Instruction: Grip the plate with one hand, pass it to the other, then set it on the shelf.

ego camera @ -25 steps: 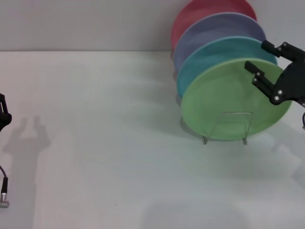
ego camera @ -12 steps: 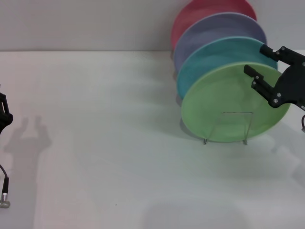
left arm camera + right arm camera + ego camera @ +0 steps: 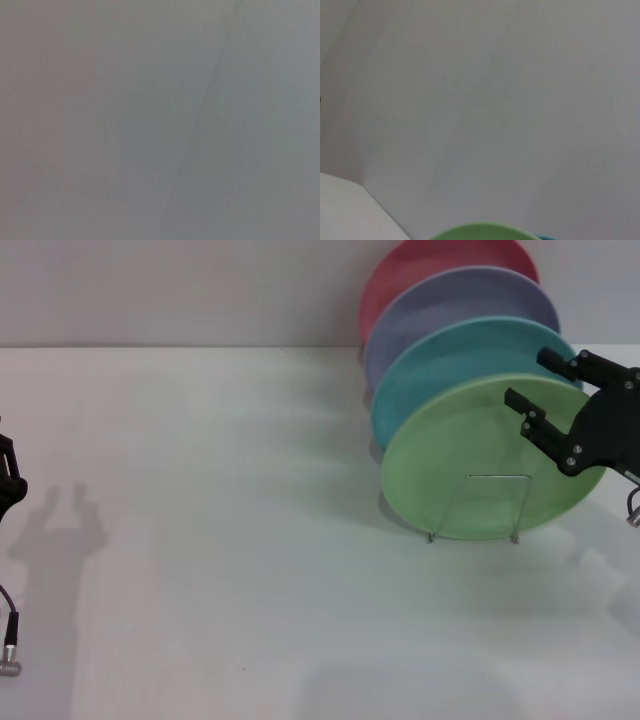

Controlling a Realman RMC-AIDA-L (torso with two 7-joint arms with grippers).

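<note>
The light green plate (image 3: 470, 465) stands upright at the front of the silver wire shelf (image 3: 497, 477), on the right of the table. My right gripper (image 3: 530, 378) is at the plate's upper right rim. One finger (image 3: 530, 420) lies in front of the plate's face, and the other finger (image 3: 575, 365) is behind the rim. The right wrist view shows only the top of the green rim (image 3: 485, 231). My left gripper (image 3: 8, 475) is parked at the far left edge, mostly out of view.
A teal plate (image 3: 450, 355), a lavender plate (image 3: 450, 300) and a red plate (image 3: 420, 260) stand behind the green one. A cable end (image 3: 8, 660) hangs at the left edge. The white table (image 3: 220, 540) spreads to the left of the rack.
My right gripper has moved down and slightly left, letting the green plate down in the rack. The plate stays in the rack. The left arm has not moved.
</note>
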